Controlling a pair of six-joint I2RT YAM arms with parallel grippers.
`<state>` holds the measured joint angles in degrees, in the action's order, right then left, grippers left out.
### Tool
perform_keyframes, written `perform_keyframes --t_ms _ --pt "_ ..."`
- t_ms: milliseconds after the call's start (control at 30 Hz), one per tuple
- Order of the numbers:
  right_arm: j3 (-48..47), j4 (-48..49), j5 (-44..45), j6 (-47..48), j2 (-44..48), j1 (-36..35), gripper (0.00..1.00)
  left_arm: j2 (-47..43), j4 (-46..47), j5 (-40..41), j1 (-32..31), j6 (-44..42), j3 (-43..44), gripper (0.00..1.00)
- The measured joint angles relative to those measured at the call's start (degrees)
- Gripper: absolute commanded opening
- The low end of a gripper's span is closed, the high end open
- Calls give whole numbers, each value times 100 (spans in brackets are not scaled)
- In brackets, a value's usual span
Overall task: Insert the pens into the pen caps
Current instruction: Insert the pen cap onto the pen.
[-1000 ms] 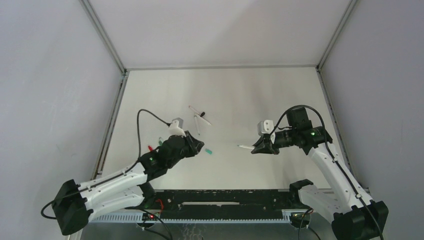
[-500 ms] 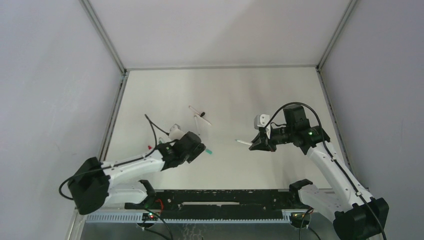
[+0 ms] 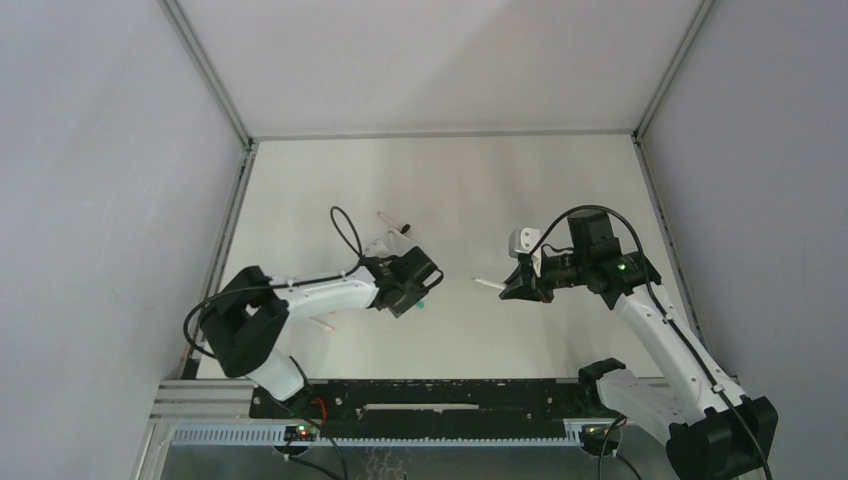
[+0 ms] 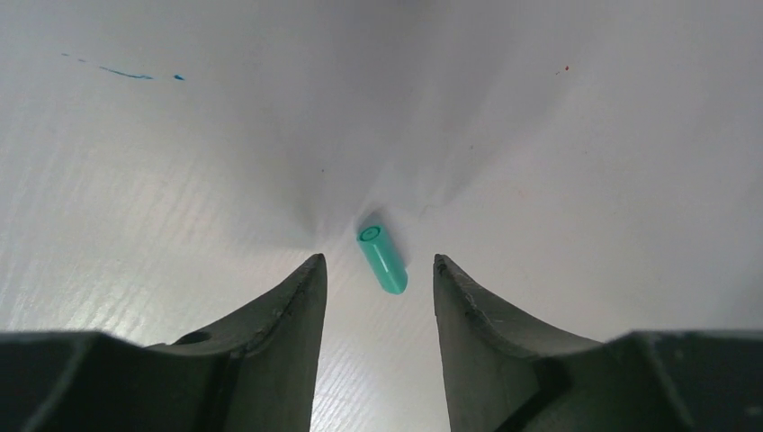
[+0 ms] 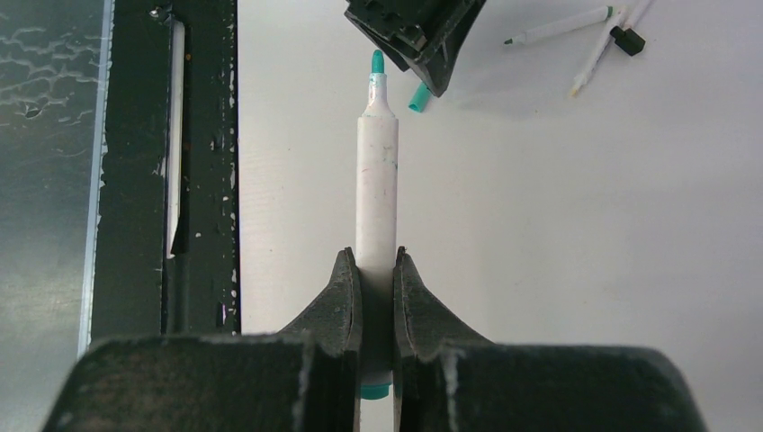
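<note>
Left wrist: left gripper is hanging open astride teal cap, table showing all round.
Cap axis: lying flat, mouth pointing away.
Right gripper: clamping teal-tipped pen, tip pointing toward cap.

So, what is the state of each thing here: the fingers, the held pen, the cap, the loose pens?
teal cap: free, lying on its side on the table.
teal-tipped pen: uncapped, held, tip pointing toward the left fingers.
left fingers: open, astride the teal cap, not touching it.
right fingers: shut on the teal-tipped pen.
loose pens: lying on the table, one teal tip bare.
</note>
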<state>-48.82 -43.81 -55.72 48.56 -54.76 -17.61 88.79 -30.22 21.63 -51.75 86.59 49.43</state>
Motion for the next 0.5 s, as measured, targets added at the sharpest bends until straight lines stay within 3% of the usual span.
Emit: perform_keyframes --t_ms 333,500 --pt "0 -4 11 13 20 0 0 651 -568 -90 0 -4 564 40" --pt "0 -7 11 26 79 0 0 872 -826 -87 2 -46 822 29"
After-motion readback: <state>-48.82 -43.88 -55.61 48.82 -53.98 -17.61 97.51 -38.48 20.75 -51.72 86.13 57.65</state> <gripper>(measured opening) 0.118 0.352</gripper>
